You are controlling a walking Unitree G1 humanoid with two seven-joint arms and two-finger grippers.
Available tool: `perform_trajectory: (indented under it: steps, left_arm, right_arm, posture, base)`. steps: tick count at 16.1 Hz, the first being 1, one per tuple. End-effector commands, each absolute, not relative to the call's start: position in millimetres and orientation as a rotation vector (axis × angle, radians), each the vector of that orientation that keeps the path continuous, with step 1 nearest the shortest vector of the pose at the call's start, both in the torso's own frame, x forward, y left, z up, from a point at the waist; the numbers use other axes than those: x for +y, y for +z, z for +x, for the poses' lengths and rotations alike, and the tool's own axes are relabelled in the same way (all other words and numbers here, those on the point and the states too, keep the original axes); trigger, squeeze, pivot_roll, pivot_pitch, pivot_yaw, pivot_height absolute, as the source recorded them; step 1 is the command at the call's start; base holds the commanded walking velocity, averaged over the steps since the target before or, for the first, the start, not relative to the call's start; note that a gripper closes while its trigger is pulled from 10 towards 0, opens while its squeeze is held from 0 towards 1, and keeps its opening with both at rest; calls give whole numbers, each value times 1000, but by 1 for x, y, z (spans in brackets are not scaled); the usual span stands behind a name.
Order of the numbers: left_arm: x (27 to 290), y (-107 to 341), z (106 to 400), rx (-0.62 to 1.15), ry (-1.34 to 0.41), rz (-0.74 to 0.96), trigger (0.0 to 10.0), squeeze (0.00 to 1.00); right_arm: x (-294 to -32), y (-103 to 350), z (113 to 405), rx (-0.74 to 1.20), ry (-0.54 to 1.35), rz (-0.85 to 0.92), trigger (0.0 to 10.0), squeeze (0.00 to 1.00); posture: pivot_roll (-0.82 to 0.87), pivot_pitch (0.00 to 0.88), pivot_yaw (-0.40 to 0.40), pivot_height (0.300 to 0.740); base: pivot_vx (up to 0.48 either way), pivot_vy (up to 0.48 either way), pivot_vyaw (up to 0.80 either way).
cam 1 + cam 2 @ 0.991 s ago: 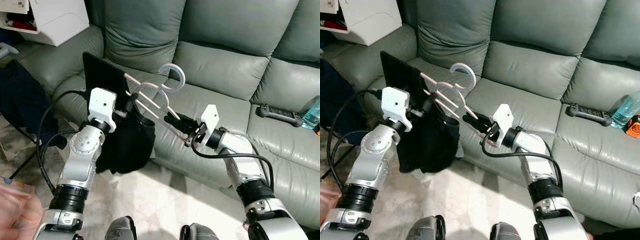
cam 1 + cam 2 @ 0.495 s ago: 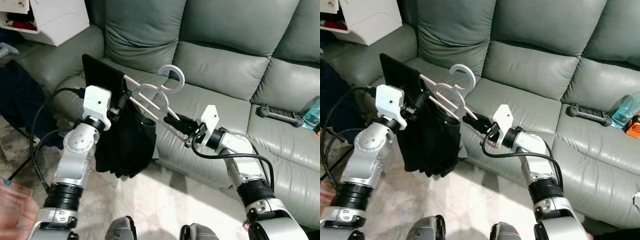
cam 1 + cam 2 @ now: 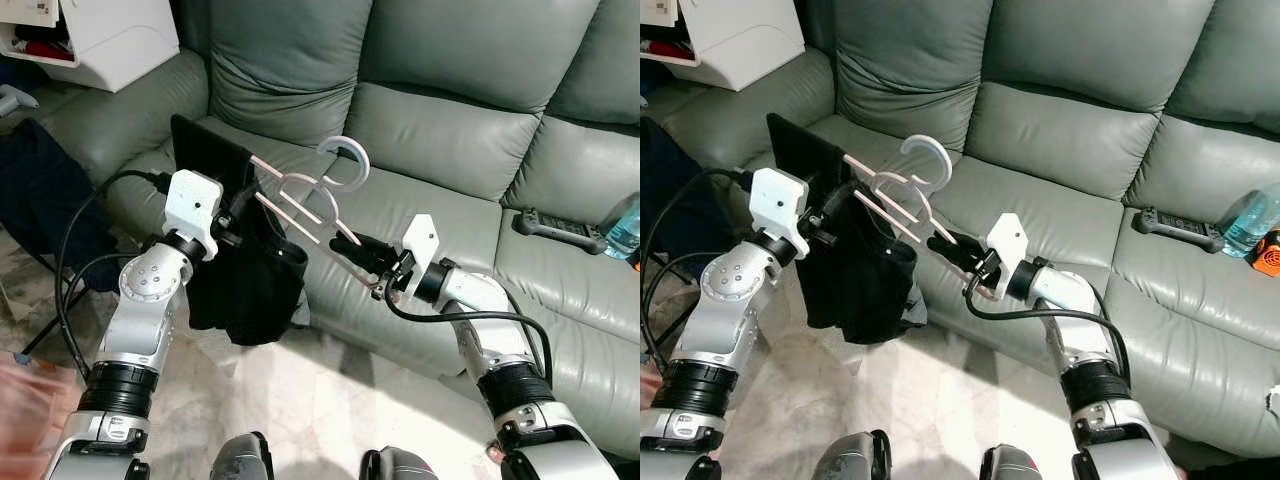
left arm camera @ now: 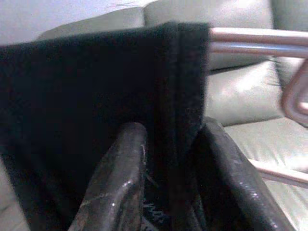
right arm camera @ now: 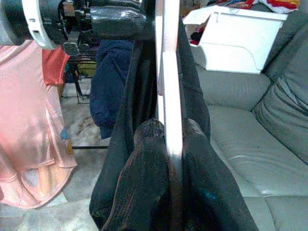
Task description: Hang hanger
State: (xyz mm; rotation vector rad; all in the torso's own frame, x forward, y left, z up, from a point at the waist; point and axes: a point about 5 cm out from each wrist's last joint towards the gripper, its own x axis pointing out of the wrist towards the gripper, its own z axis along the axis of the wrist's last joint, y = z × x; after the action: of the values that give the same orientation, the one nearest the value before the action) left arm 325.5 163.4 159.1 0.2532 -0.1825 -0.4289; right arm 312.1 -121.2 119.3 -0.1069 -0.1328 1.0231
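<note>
The grey sofa [image 3: 450, 140] lies behind. The black garment [image 3: 250, 275] drapes over the pink hanger [image 3: 305, 195], held aloft between both arms. The left gripper [image 3: 238, 212] is open around the garment's edge; the right gripper [image 3: 350, 243] grips the hanger's other end. Keep the hanger level while carrying, hook upward.

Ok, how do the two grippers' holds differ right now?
The left gripper is open around the black garment at the hanger's upper end; the right gripper clamps the bare pink bar at its lower end. The left sits higher, the right lower. Only the right is shut, holding the hanger above the sofa.
</note>
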Motion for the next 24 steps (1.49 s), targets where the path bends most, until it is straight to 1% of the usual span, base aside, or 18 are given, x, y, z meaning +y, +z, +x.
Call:
perform_trajectory:
  steps: [1,6,15,18,19,20,21,22,24]
  left_arm:
    - [161,165,326,-200,-480,318,0,0]
    - [165,179,329,-228,-516,353,0,0]
    - [169,187,332,-257,-513,380,0,0]
    - [168,195,331,-297,-490,379,0,0]
    - [160,201,327,-333,-508,377,0,0]
    - [155,203,324,-346,-526,379,0,0]
    - [142,203,317,-364,-585,385,0,0]
    - [136,203,314,-370,-622,393,0,0]
    - [126,197,308,-354,-684,353,0,0]
  right_arm:
    - [-118,133,313,-201,1035,-103,10000,0]
    - [-123,132,317,-185,1022,-120,10000,0]
    - [-123,128,317,-169,995,-137,10000,0]
    - [-121,122,320,-126,960,-147,10000,0]
    - [-121,116,323,-69,922,-158,10000,0]
    - [-121,114,324,-51,909,-157,10000,0]
    - [-122,109,328,2,868,-124,10000,0]
    - [-122,107,330,20,850,-118,10000,0]
    - [-122,106,340,73,781,-73,10000,0]
  posture:
    - [-23,86,15,740]
    - [-19,86,15,740]
    - [-15,90,17,740]
    - [-15,90,17,740]
    - [-14,91,15,740]
    - [-13,91,14,740]
    - [-11,91,13,740]
    - [-8,90,13,740]
    - [-9,88,15,740]
  base:
    - [0,0,0]
    - [0,0,0]
    - [0,0,0]
    - [0,0,0]
    - [0,0,0]
    - [0,0,0]
    - [0,0,0]
    - [0,0,0]
    - [0,0,0]
